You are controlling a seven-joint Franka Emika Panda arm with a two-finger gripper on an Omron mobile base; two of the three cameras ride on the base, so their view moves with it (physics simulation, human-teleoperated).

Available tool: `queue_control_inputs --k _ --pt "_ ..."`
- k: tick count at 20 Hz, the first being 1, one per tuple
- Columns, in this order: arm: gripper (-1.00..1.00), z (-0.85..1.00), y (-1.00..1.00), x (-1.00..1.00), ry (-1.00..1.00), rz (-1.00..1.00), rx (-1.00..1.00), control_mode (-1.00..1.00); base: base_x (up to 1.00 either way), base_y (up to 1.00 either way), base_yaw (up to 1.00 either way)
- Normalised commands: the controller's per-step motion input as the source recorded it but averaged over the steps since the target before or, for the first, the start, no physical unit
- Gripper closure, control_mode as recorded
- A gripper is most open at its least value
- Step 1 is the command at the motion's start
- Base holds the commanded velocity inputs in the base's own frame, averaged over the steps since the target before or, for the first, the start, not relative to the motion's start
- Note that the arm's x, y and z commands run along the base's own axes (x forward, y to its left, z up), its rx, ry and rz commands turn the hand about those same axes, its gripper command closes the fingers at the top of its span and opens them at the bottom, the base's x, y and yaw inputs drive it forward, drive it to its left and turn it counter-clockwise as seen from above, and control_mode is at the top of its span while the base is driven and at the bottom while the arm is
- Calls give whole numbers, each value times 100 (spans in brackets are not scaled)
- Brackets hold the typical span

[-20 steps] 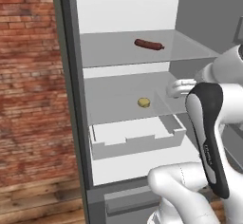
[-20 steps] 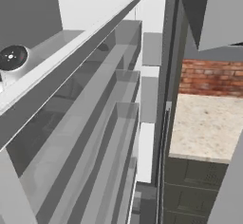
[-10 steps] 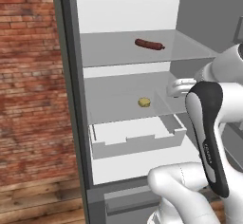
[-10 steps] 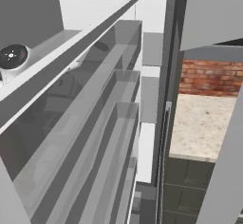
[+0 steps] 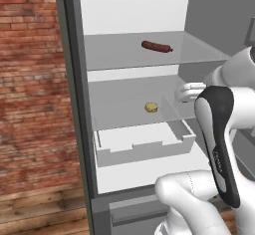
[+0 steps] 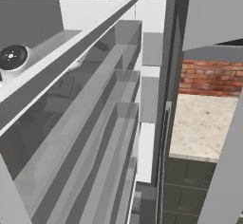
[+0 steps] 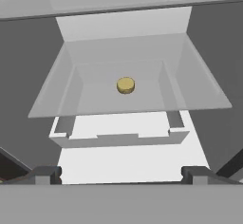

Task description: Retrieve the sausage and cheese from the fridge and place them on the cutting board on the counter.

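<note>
Room: a rendered kitchen, with a red brick wall (image 5: 30,79) left of the appliance and a wood-plank floor (image 5: 40,206) below it.
Fridge: the tall grey fridge (image 5: 69,104) stands open, its white interior and grey shelves facing the robot; in the right base view its door racks (image 6: 95,137) run away in a row.
Counter: the beige speckled counter (image 6: 201,126) lies beyond the open fridge in the right base view, dark grey drawers under it.
Arm: the white arm (image 5: 219,144) with its dark joint rises at the lower right of the left base view, in front of the fridge's right side.
Drawer: a white drawer (image 5: 144,142) sits under the middle shelf, pulled partly forward.
Gripper: the gripper (image 7: 121,173) points into the fridge towards the middle shelf; its two dark tips stand spread wide apart, nothing between them, well short of the shelf.
Sausage: the dark red-brown sausage (image 5: 156,47) lies on the upper shelf, right of centre.
Cheese: the yellowish cheese (image 7: 126,85) rests on the middle shelf near its centre, above the drawer, apart from the gripper.
</note>
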Motion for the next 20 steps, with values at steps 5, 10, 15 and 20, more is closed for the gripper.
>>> queue_control_inputs --k 5,10,15,20 --pt "-100 -37 5 27 23 -4 4 -100 16 1 -1" --pt "-100 -63 12 13 9 -14 2 -100 0 0 0" --pt "-100 -40 12 19 -6 -16 0 -100 0 0 0" --pt "-100 -19 3 28 -13 -16 0 -100 0 0 0"
